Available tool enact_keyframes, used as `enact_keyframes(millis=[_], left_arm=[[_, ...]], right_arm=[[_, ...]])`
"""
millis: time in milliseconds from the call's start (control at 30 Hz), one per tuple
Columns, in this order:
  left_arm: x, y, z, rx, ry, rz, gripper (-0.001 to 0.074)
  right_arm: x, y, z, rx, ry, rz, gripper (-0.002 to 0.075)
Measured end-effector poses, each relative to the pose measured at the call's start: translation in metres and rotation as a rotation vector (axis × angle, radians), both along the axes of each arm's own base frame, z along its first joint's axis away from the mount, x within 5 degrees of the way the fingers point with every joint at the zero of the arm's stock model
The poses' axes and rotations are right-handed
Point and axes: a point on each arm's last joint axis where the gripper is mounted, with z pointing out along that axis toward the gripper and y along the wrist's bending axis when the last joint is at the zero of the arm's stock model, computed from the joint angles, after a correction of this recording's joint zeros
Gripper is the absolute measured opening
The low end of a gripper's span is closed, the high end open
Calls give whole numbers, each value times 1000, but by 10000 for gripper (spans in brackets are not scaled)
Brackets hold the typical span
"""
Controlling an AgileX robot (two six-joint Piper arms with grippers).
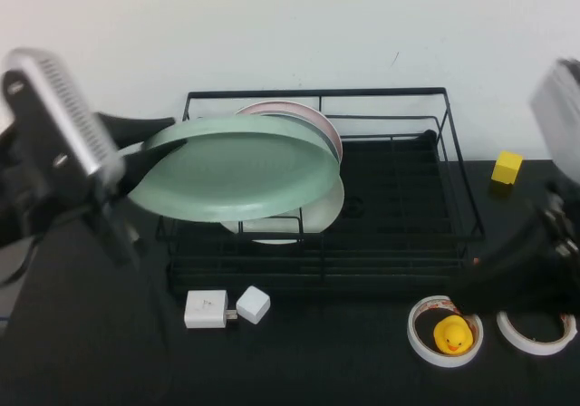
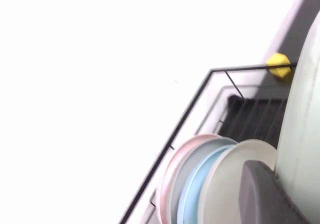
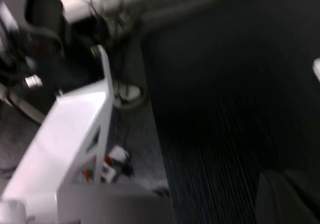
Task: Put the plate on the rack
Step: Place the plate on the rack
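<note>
The pale mint-green plate (image 1: 236,175) is held tilted, near flat, above the left part of the black wire rack (image 1: 399,207). My left gripper (image 1: 145,148) is shut on the plate's left rim. In the left wrist view one grey finger (image 2: 260,194) presses against the plate (image 2: 302,134), with the rack's frame (image 2: 200,91) behind. A pink plate (image 2: 172,169), a light blue plate (image 2: 192,184) and a cream-white plate (image 2: 230,174) stand upright in the rack. My right gripper (image 1: 476,282) is raised at the front right of the rack, shut and empty; it also shows in the right wrist view (image 3: 287,199).
A white charger (image 1: 207,308) and a white cube (image 1: 253,304) lie before the rack. A tape roll (image 1: 426,343) rings a yellow duck (image 1: 452,333); a second tape roll (image 1: 536,331) lies beside it. A yellow block (image 1: 507,167) sits right of the rack.
</note>
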Motion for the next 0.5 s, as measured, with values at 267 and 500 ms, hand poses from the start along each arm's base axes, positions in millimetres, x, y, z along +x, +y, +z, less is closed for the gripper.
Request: enact_keyframes(millis=[267, 500], left_arm=[[75, -8, -29, 102, 38, -36, 71], [115, -17, -53, 149, 36, -97, 71]], right_arm=[[-52, -20, -11, -50, -12, -32, 5], [-82, -31, -31, -57, 7, -93, 5]])
